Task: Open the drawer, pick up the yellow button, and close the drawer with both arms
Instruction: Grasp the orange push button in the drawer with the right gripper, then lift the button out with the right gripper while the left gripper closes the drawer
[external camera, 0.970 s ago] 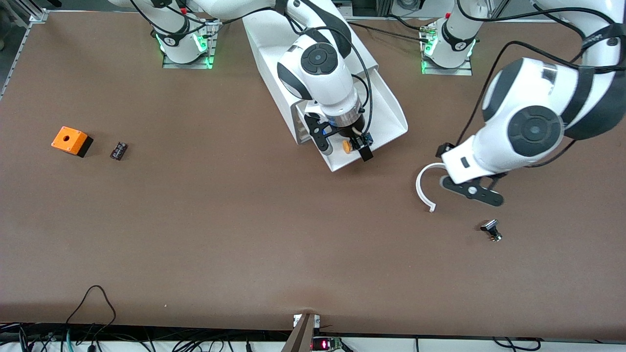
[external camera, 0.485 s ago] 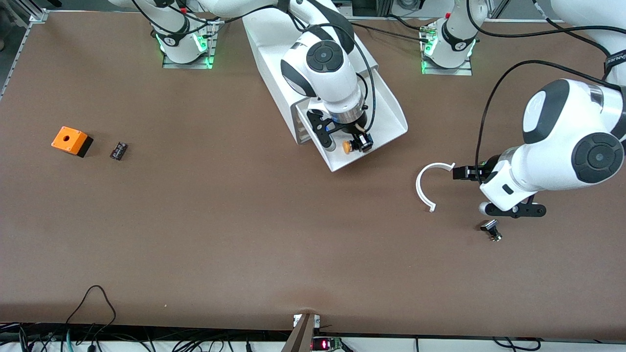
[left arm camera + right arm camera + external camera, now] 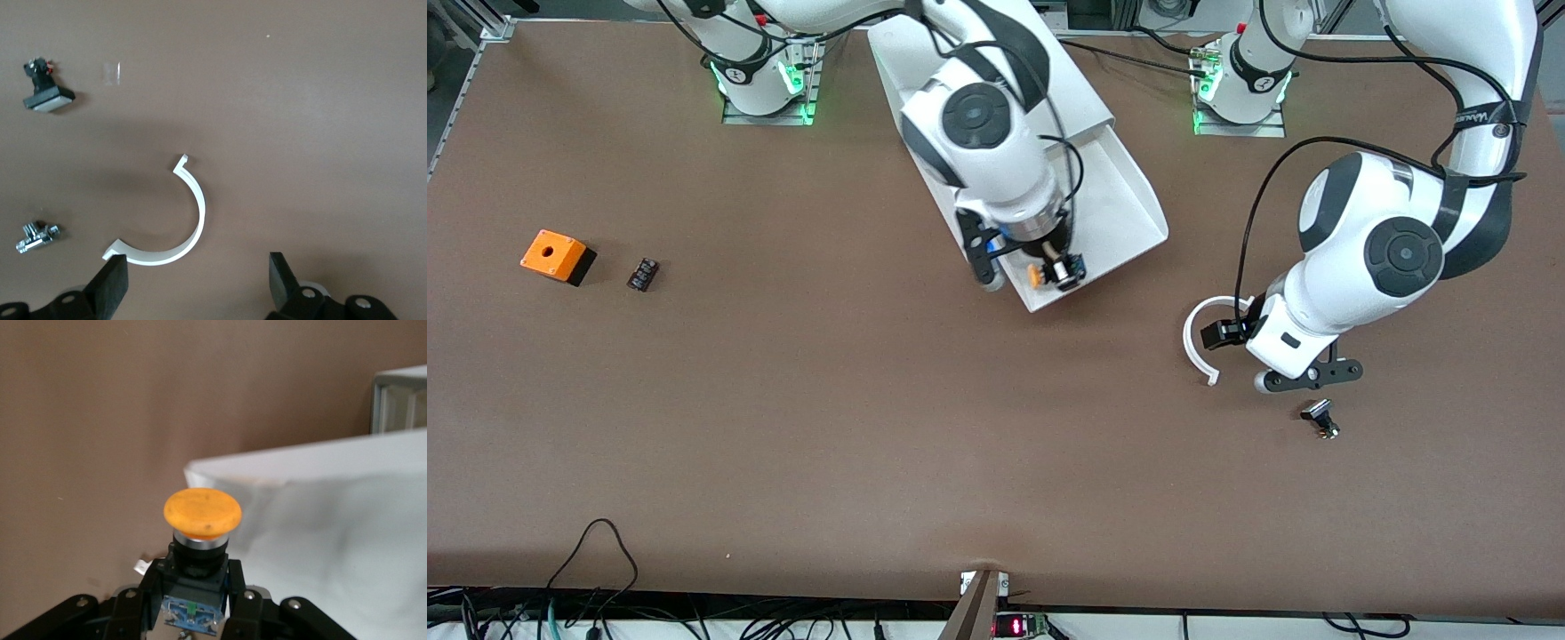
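Note:
The drawer (image 3: 1116, 209) is pulled open from the white cabinet (image 3: 1080, 84). My right gripper (image 3: 1053, 269) is shut on the button (image 3: 1036, 275) and holds it over the drawer's front edge. In the right wrist view the fingers (image 3: 237, 587) clamp the black-and-blue body under the orange cap (image 3: 202, 513), with the drawer tray (image 3: 333, 527) below. My left gripper (image 3: 1224, 332) is open and empty, high over a white C-shaped ring (image 3: 1190, 342). In the left wrist view the gripper (image 3: 198, 288) has the ring (image 3: 190, 233) just ahead of it.
An orange cube with a hole (image 3: 553, 254) and a small black part (image 3: 643, 273) lie toward the right arm's end. A black-and-silver knob part (image 3: 1320, 418) lies near the left gripper. The left wrist view shows it (image 3: 45, 92) and a silver piece (image 3: 37, 237).
My right gripper has moved with the button toward the drawer's front corner. My left arm has come down a little, and its gripper is now over the white ring.

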